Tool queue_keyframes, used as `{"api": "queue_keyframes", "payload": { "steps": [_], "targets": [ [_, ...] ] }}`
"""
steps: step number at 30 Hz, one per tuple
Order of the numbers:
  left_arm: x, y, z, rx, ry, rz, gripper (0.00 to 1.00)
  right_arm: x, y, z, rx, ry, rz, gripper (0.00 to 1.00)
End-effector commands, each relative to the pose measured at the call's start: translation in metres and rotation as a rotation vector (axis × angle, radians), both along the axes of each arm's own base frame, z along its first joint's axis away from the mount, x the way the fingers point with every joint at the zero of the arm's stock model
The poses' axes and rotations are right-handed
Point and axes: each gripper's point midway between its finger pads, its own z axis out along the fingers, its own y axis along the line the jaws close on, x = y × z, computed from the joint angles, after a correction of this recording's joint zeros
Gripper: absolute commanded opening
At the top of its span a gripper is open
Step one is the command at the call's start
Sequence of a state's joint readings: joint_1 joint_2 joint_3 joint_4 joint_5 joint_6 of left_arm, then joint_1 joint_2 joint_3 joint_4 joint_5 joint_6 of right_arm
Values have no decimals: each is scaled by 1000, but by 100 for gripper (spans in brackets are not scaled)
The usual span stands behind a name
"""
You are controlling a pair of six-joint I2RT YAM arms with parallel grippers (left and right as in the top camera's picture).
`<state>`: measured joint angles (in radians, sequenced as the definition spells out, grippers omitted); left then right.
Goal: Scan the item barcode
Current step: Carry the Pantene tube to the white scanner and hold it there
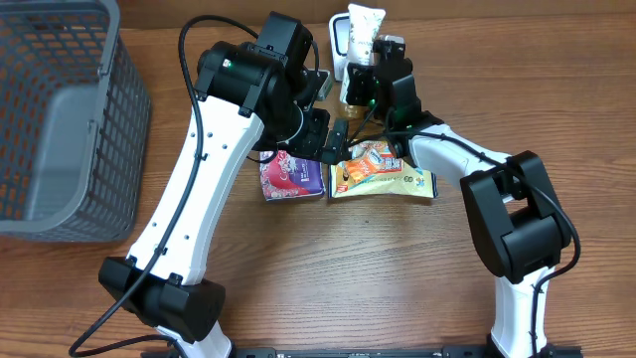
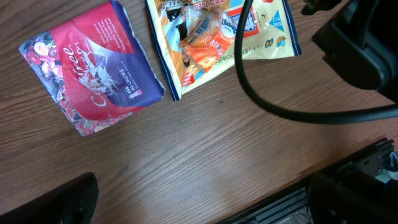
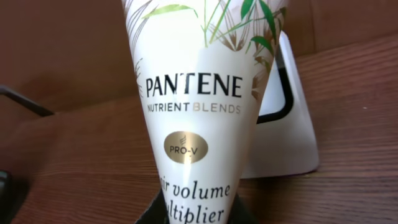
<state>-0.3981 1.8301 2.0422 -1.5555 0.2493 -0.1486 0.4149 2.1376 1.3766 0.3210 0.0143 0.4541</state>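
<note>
Pantene tube (image 3: 199, 112) is filling the right wrist view, its middle pinched between the right gripper's (image 1: 360, 74) nearly closed jaws, and the white barcode scanner (image 3: 292, 143) is sitting just behind it. No barcode is showing on this face, so it is probably facing the scanner window. Holding the tube square and steady seems wise. Left gripper (image 2: 199, 205) is hovering, jaws spread wide and empty, above a red-purple packet (image 2: 93, 68) and a snack bag (image 2: 217, 37).

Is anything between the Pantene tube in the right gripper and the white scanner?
Nothing visible. The Pantene tube, clamped in the right gripper, stands directly in front of the white scanner, with no object in the gap.
</note>
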Motion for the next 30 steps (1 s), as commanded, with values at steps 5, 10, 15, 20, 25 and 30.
{"api": "queue_keyframes", "payload": {
  "steps": [5,10,15,20,25,30],
  "targets": [
    [0,1,-2,9,-4,-20,100,14,14,53,12,-195,24,4],
    [0,1,-2,9,-4,-20,100,25,2,95,61,-348,-52,4],
    [0,1,-2,10,-4,-20,100,37,2,126,-37,-415,-41,4],
    [0,1,-2,10,-4,-20,100,49,6,144,-60,-433,-40,4],
    [0,1,-2,9,-4,-20,100,59,6,126,-44,-358,-48,4],
    [0,1,-2,10,-4,-20,100,61,8,97,-30,-272,-47,4]
  ]
}}
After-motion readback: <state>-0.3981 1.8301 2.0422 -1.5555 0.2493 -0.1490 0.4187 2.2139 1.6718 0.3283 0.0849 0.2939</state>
